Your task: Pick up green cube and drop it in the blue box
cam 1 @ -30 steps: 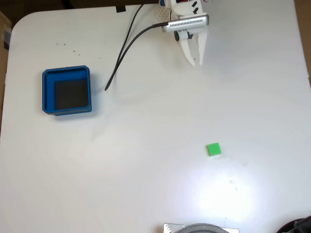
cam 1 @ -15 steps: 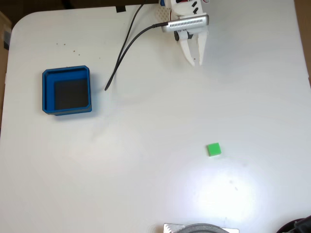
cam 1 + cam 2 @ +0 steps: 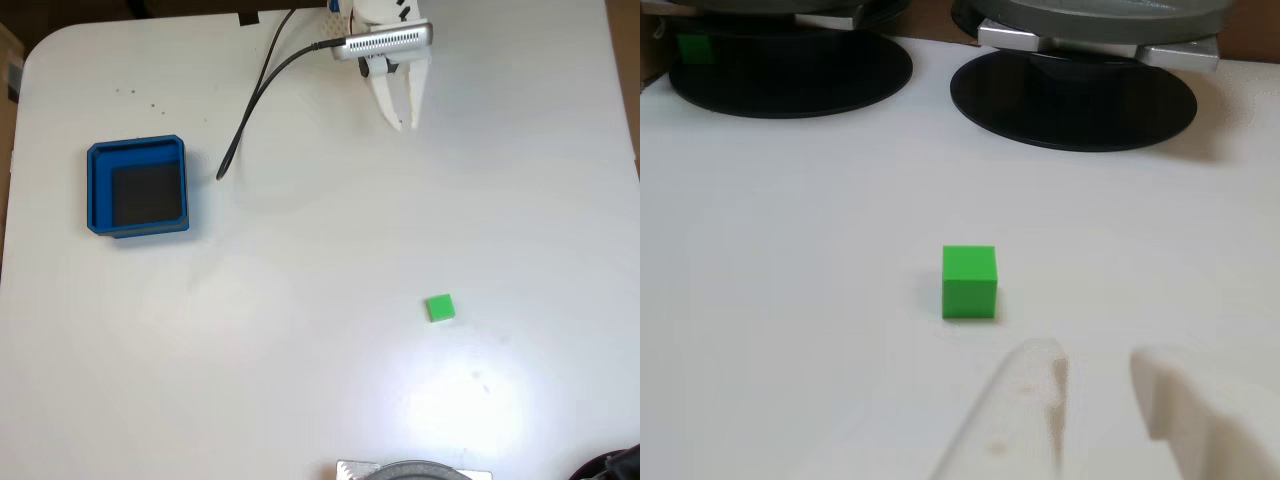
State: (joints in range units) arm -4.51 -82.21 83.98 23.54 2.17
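Green cube on the white table, blue box holding nothing.
The green cube (image 3: 439, 308) lies free on the table (image 3: 300, 380), well apart from the blue box (image 3: 137, 187) at the fixed view's left, whose dark floor is bare. The gripper (image 3: 405, 124), fingers parted and holding nothing, hangs near the top edge, far from the cube; in the other view (image 3: 969, 282) the cube sits just beyond the fingertips (image 3: 1035, 375).

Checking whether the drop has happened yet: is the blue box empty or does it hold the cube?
Empty. The blue box shows only its dark floor, and the green cube sits on the table.

white fingers (image 3: 400, 105) slightly apart, empty
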